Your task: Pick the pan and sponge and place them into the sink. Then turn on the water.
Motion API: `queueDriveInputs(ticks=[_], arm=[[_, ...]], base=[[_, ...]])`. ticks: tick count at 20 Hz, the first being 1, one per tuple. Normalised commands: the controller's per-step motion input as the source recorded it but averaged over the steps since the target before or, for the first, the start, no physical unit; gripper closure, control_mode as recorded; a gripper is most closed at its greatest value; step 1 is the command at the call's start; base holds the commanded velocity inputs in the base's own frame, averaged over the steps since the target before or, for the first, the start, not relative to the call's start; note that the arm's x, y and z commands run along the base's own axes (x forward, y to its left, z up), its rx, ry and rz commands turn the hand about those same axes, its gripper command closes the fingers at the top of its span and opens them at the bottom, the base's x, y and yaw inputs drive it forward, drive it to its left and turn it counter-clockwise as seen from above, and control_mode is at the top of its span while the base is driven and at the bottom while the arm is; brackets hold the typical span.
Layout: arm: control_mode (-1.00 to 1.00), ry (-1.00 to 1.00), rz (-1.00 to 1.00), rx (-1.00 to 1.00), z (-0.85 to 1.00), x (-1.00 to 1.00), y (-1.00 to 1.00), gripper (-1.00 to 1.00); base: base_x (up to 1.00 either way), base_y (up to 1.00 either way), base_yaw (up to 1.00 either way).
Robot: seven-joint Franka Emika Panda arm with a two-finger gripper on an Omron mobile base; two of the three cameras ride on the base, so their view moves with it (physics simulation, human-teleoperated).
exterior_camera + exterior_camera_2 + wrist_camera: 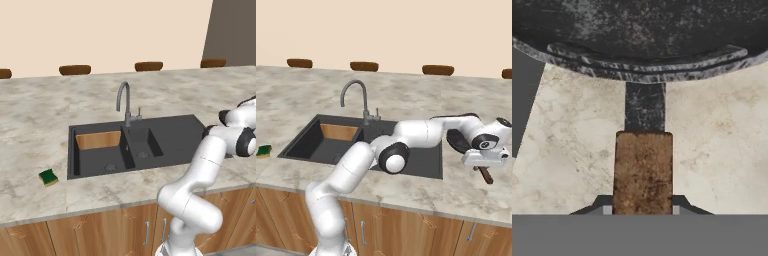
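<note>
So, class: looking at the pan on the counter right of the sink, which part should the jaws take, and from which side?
Take the pan by its brown handle, coming from above at the front. The handle sticks out straight toward the counter's front edge and is narrow, while the rim is wide and curved. The gripper already straddles it.

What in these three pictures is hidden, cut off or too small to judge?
- Small round black frying pan: in the right base view, the white arm and hand cover most of it; in the hand view, the top edge cuts off its bowl.
- Tool: in the hand view, the fingertips barely show beside the brown pan handle.
- Green and yellow rectangular sponge: too small for detail in the left base view; the edge cuts it in the right base view.
</note>
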Motion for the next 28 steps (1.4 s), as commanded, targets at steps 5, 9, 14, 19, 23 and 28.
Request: queueDriveInputs(ticks=[5, 9, 14, 19, 23, 28], arm=[[-1.0, -0.14, 0.03, -0.08, 0.03, 0.0, 0.56, 1.0], [-1.0, -0.16, -0.03, -0.21, -0.11, 0.0, 0.39, 1.0], [-1.0, -0.11, -0.07, -0.24, -0.23, -0.02, 0.27, 1.0], [-1.0, -0.03, -0.05, -0.15, -0.04, 0.0, 0.38, 1.0], [-1.0, 0.08, -0.03, -0.04, 0.23, 0.0, 0.47, 1.0], [-1.0, 0.11, -0.02, 0.0, 0.32, 0.0, 0.39, 1.0]], base=[[0.0, 0.0, 0.0], [0.0, 0.0, 0.0], [0.0, 0.0, 0.0], [0.0, 0.0, 0.0], [0.0, 0.0, 0.0], [0.0, 0.0, 0.0]])
